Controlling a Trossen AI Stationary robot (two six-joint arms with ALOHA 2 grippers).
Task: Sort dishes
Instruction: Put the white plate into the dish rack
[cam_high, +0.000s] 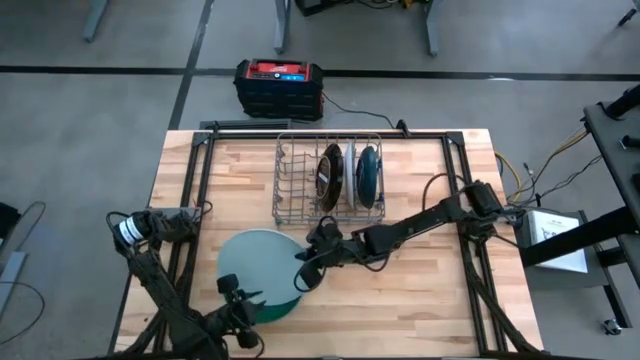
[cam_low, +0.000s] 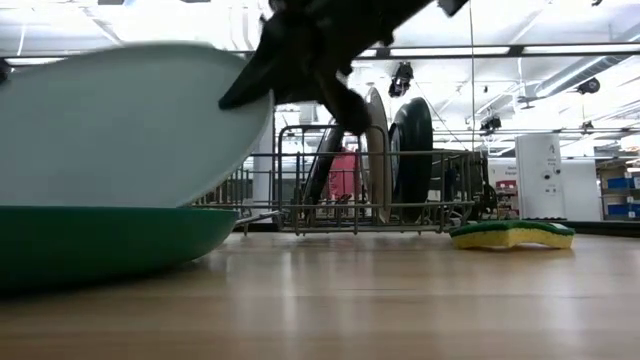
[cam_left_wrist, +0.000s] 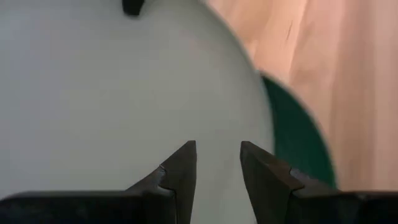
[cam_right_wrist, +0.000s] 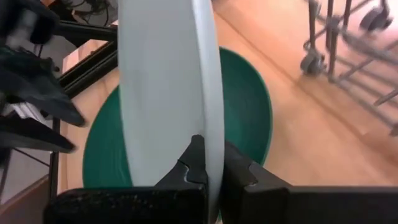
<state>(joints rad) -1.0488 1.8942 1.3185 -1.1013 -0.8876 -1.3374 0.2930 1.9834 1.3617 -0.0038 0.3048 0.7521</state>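
Plates are the business here: a large, round, pale blue-white plate (cam_high: 258, 262) sits tilted on top of a bright green round plate (cam_high: 285, 305) near the front of the wooden table (cam_high: 420, 300), its rim on the rack side raised while the far side rests on the green one. The right gripper (cam_high: 305, 272) has its fingers closed tight on that raised rim, the edge pinched thin between them in the right wrist view. From that grip the plate spreads away toward the left arm, and the grey wire dish rack (cam_high: 330, 180) stands just behind the right gripper, so the right arm is the nearer one for carrying the plate there. A dark red-brown plate, a pale plate and a dark teal plate (cam_high: 367, 172) already stand on edge in neighbouring slots, with free slots beside them. The left gripper (cam_high: 240, 300) hovers at the plate's front edge, fingers a narrow gap apart and holding nothing. A yellow-and-green sponge (cam_low: 512, 234) lies apart on the table. No readable label shows; the red and black box (cam_high: 279, 85) on the floor beyond the table may carry one, but it is too small to make out.
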